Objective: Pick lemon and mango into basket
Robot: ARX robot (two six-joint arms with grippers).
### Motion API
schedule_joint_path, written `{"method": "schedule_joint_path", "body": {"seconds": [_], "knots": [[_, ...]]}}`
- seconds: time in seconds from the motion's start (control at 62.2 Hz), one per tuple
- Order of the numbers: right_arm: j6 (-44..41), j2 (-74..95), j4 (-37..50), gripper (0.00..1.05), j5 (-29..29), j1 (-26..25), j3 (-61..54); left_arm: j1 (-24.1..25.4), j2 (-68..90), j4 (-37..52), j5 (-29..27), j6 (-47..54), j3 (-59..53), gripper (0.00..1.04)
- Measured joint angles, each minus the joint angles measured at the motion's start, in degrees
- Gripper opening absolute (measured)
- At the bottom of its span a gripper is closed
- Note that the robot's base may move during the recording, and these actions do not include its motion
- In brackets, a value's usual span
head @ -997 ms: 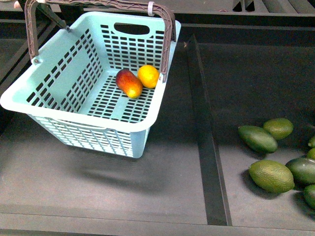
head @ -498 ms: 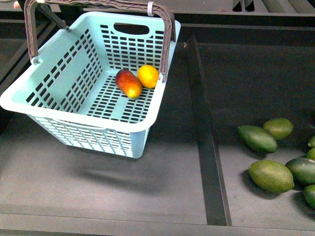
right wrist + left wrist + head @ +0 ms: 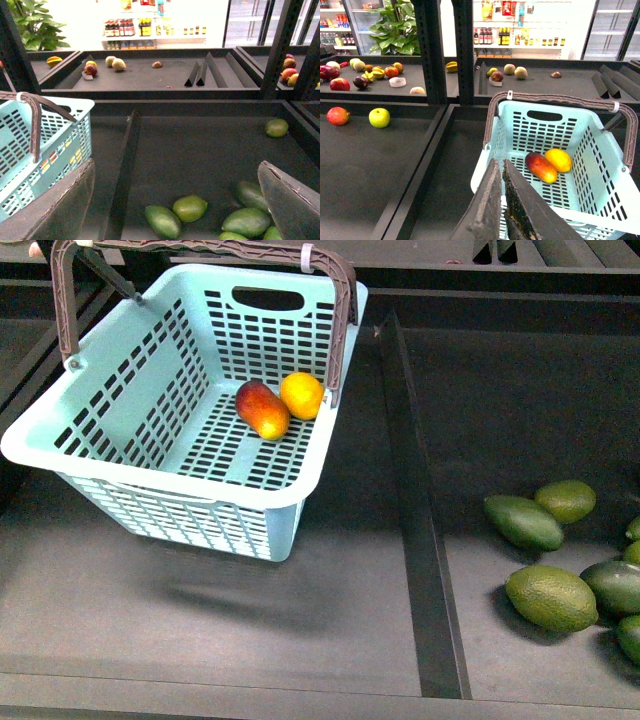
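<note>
The pale teal basket stands on the dark shelf at the left, its brown handle raised. Inside it, near the far right corner, the red-and-yellow mango lies touching the yellow lemon. Both also show in the left wrist view, mango beside lemon on the basket floor. My left gripper is shut and empty, held well back from the basket. My right gripper is open and empty above the green fruits; the basket shows at that view's edge. Neither gripper appears in the front view.
A raised black divider separates the basket's bay from the right bay, where several dark green oval fruits lie. In the left wrist view a red apple and a green apple sit in the neighbouring bay, with more fruit on shelves behind.
</note>
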Motion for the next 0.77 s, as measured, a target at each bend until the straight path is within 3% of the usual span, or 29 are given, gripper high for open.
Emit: {"method": "schedule_joint_path", "body": {"seconds": [0.289,0.772], "knots": [[0.02,0.00,0.00,0.96,0.00,0.00,0.00,0.00,0.00,0.00,0.02,0.00,0.00,0.03],[0.02,0.00,0.00,0.96,0.00,0.00,0.00,0.00,0.00,0.00,0.00,0.02,0.00,0.99]]}}
